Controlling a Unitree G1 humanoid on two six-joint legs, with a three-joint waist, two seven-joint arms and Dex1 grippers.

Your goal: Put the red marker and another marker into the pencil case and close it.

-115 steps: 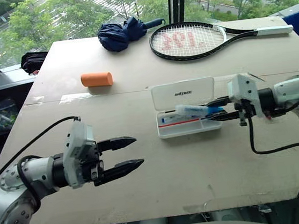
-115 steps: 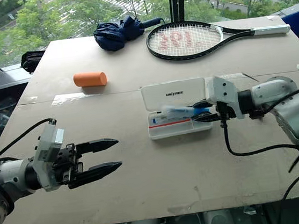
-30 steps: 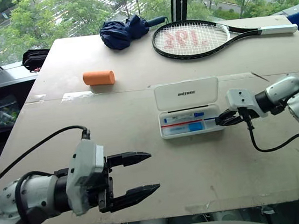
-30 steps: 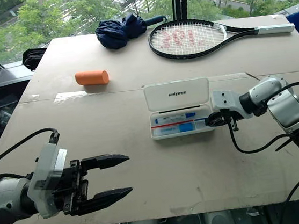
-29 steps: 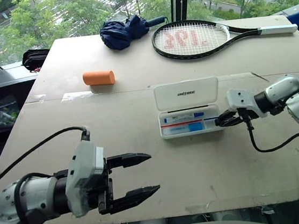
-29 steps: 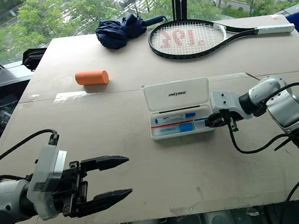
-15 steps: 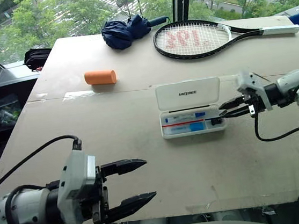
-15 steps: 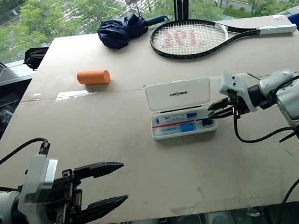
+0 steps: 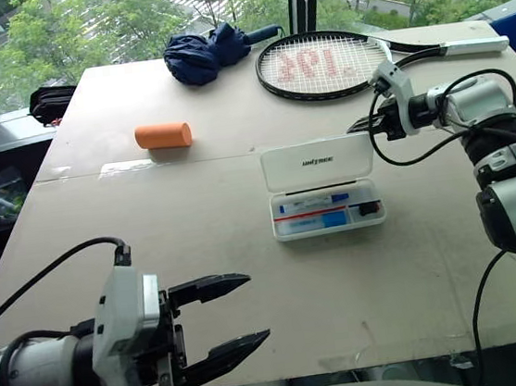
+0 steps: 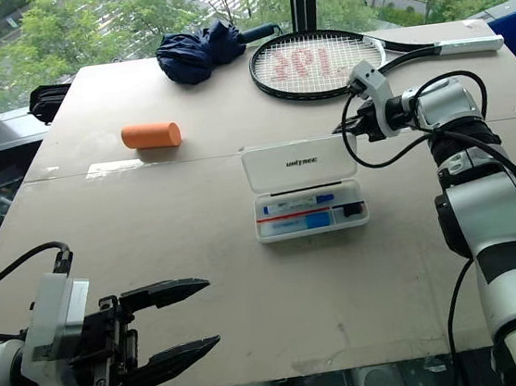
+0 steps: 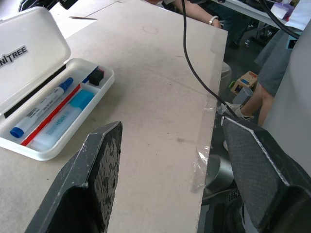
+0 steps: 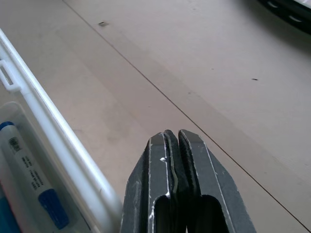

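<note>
Two markers loaded: the flat white plastic pencil case (image 9: 323,188) lies open near the middle of the tabletop (image 9: 249,278), its tray already filled.
Tray contents: a white marker with a blue cap (image 11: 41,106), a thin red marker (image 11: 51,115) beside it, a pale blue piece (image 11: 63,116) along the front, and a small dark item (image 11: 97,75) in the end compartment.
Lid: upright on its hinge, not yet shut.
Left to do: by my reading, only closing the lid.
Right gripper (image 9: 359,125): fingers pressed together, empty, just behind the lid's right corner, towards the far edge.
Left gripper (image 9: 216,330): fingers spread wide, holding nothing, at the near-left edge, well apart from the case.
</note>
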